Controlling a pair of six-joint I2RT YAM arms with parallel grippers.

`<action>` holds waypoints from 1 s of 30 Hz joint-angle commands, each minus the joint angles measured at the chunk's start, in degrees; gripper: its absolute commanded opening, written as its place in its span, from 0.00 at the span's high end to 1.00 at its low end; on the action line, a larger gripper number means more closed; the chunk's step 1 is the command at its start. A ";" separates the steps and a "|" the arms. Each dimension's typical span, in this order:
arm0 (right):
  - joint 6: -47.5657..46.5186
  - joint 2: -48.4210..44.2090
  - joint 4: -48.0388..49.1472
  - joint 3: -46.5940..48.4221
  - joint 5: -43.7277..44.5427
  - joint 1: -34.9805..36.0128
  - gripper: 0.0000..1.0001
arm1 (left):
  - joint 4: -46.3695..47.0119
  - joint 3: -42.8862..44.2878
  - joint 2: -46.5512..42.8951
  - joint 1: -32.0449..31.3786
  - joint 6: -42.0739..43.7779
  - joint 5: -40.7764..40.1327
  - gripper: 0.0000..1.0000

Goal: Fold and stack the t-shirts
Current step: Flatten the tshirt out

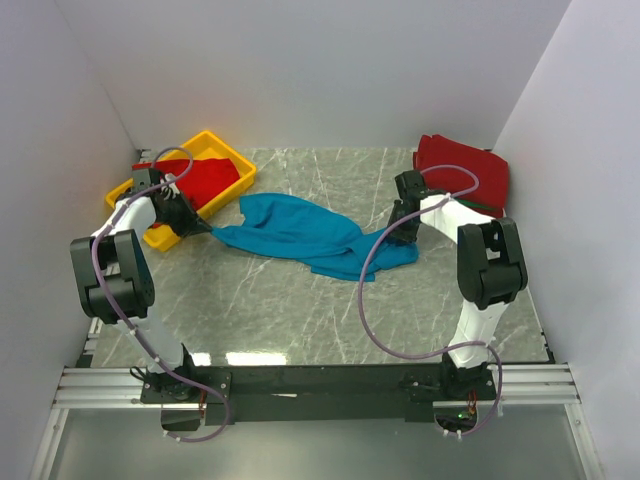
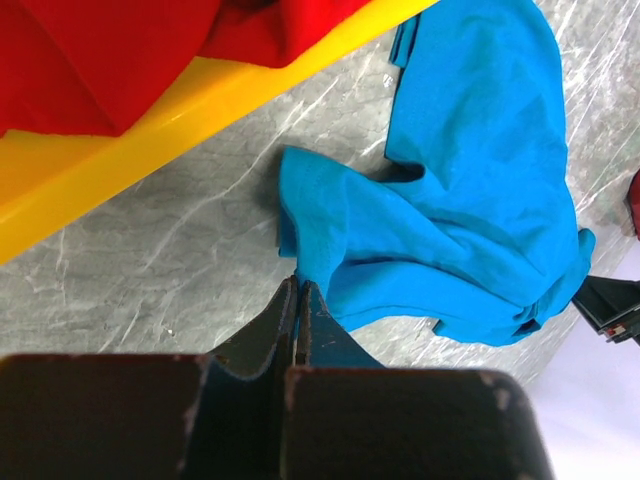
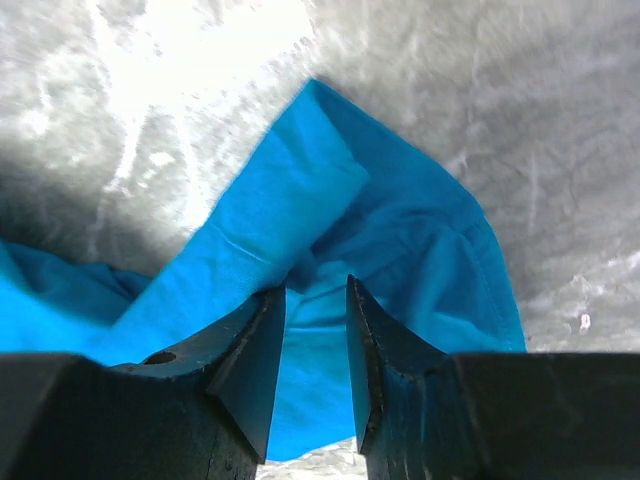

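While the teal-blue t-shirt (image 1: 300, 232) lies crumpled mid-surface (image 1: 300, 320) in the top view, it stretches from 9 to 3 o'clock between both arms. Left gripper (image 1: 203, 228) sits at its 9 o'clock corner, right gripper (image 1: 400, 222) over its 3 o'clock end. Yellow tray (image 1: 215, 140) at 10 o'clock holds a red t-shirt (image 1: 205, 180). Second red t-shirt (image 1: 465, 165) lies at 2 o'clock by the back wall.

Left wrist view: left gripper (image 2: 298, 300) pinched tight, jaws together on the teal-blue t-shirt (image 2: 480, 200) edge at 6 o'clock. Cloth spreads up toward 1 o'clock. Yellow tray (image 2: 150, 130) with red t-shirt (image 2: 100, 50) at 10–11 o'clock, apart from the teal cloth.

Right wrist view: right gripper (image 3: 315, 290) with jaws parted to a narrow gap, straddling the teal-blue t-shirt (image 3: 400, 230); can't tell if any cloth is caught. Bare surface (image 3: 500, 100) from 12 to 3 o'clock.
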 commanded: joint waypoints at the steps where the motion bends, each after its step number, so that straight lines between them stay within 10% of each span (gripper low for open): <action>1: -1.36 0.42 1.89 3.66 -0.58 -0.23 0.62 | 0.02 1.55 -0.57 -0.14 1.42 -0.37 1.00; 16: -3.47 4.03 0.92 4.90 -2.16 -0.41 0.64 | 0.02 1.90 -0.40 -0.23 1.42 -0.02 1.00; 30: -4.97 -1.68 -2.76 7.79 0.55 -0.41 1.00 | -0.15 1.99 -0.84 -0.14 1.51 -0.28 1.00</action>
